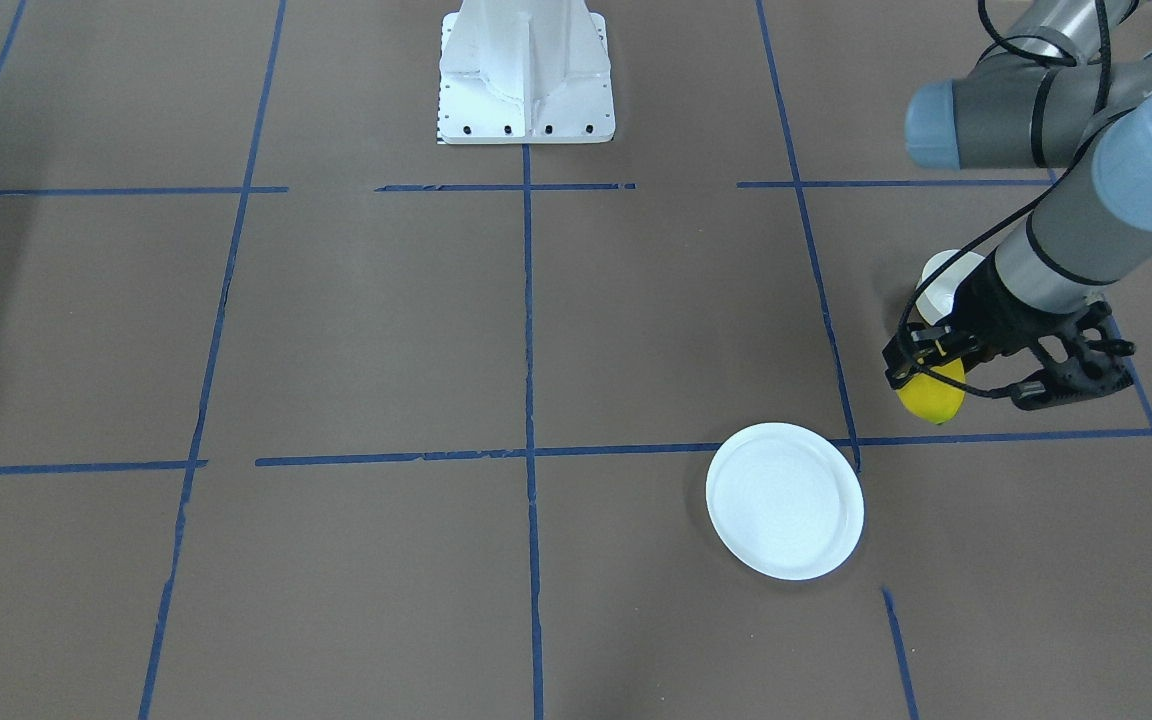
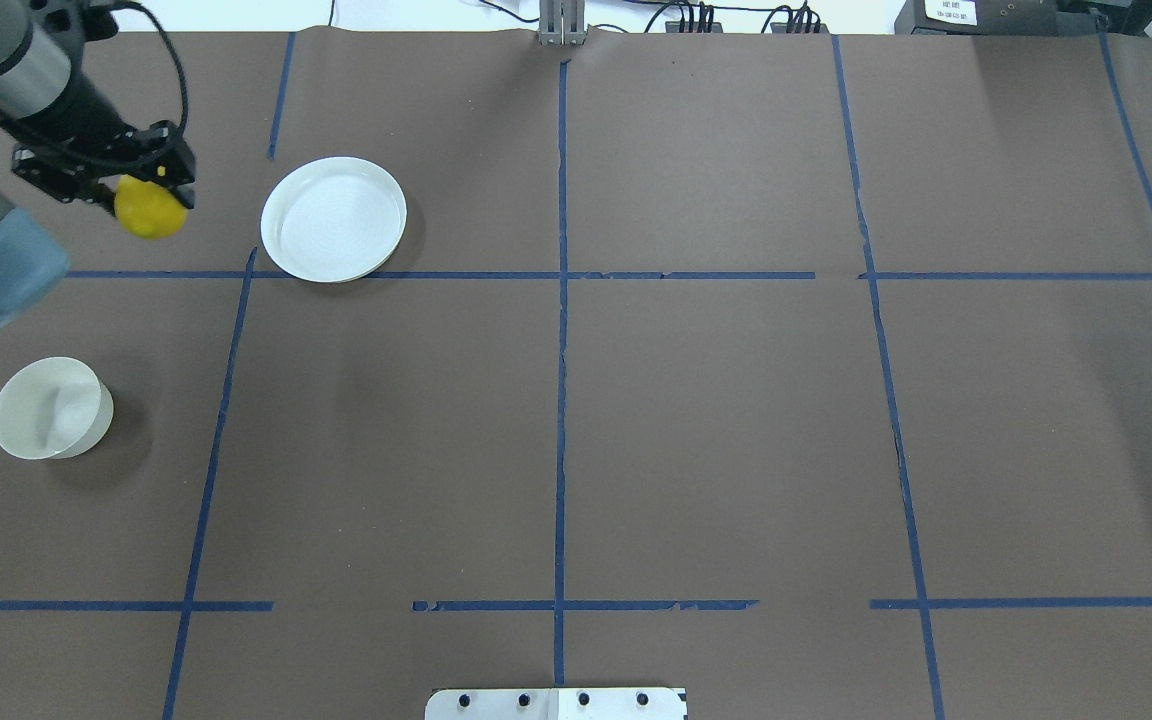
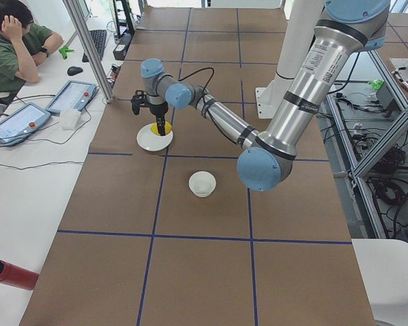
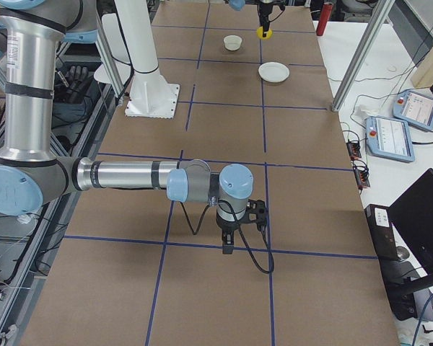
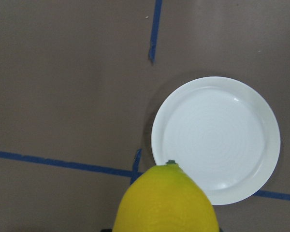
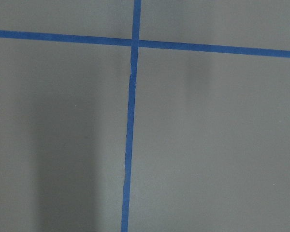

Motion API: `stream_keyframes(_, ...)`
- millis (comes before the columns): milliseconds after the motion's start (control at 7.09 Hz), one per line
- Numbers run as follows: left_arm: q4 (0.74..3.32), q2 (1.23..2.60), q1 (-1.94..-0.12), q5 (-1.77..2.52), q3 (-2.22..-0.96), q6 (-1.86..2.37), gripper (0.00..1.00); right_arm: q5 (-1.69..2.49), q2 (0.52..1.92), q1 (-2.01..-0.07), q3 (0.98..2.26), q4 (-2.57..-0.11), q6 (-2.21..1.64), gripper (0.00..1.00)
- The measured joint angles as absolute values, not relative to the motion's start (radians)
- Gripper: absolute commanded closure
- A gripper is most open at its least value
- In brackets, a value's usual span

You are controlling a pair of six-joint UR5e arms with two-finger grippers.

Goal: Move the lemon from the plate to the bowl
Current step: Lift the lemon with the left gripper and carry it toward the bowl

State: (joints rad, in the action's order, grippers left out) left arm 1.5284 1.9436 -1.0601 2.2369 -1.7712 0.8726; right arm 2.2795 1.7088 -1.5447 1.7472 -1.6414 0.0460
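My left gripper [image 2: 148, 192] is shut on the yellow lemon [image 2: 150, 212] and holds it in the air, off to the left of the flat white plate [image 2: 334, 218] in the overhead view. The plate is empty. In the left wrist view the lemon [image 5: 166, 203] fills the bottom edge with the plate [image 5: 216, 139] beyond it. The small deep off-white bowl [image 2: 46, 408] stands nearer the robot, apart from the gripper and empty. In the front-facing view the bowl [image 1: 939, 275] is half hidden behind the left arm. My right gripper [image 4: 228, 249] hangs over bare table far away; I cannot tell its state.
The table is brown paper with blue tape lines [image 2: 561, 275]. The white robot base [image 1: 526, 75] stands at the table's near edge. A person sits by tablets at the side bench [image 3: 13, 47]. The right wrist view shows only paper and tape [image 6: 130, 121].
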Motion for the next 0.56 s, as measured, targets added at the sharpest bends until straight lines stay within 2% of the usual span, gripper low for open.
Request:
stream_keyframes(282,1.609,1.707,-1.060,2.233,-1.909,0.831,0.84,2.280,1.709,-1.545,1.747,-1.641,0.047,0.00)
stream_keyframes(564,1.832,1.510,-1.054,2.221,-1.926,0.842,0.84,2.279,1.709,-1.545,1.747,-1.641,0.046,0.00)
